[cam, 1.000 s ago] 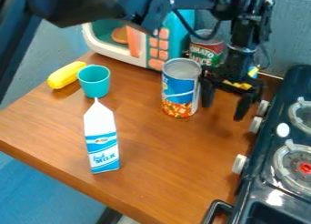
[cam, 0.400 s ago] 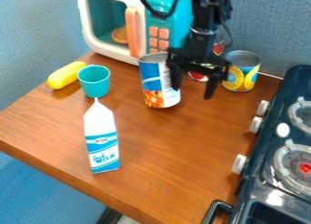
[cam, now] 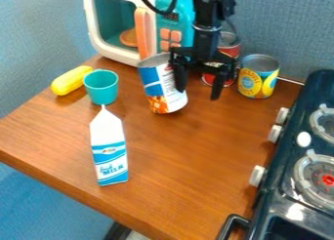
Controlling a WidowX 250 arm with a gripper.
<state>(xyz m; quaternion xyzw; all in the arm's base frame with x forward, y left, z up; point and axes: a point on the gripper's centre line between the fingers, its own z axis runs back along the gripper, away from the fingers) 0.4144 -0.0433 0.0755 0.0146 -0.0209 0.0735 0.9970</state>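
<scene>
The top edge cuts off the arm (cam: 206, 17) and the upper part of the toy microwave (cam: 90, 29); the gripper (cam: 198, 94) hides part of the red can (cam: 231, 51) and overlaps the right side of the blue-and-white can (cam: 153, 83); the stove (cam: 277, 185) runs out of frame—right and bottom—and the smallest print on the yellow can (cam: 248, 83) is too tiny to read.

The wooden tabletop (cam: 189, 161) is bordered at its right by a dark toy stove (cam: 293, 185). Blue-grey textured panels (cam: 287, 29) are positioned behind the tabletop and along its left side.
</scene>
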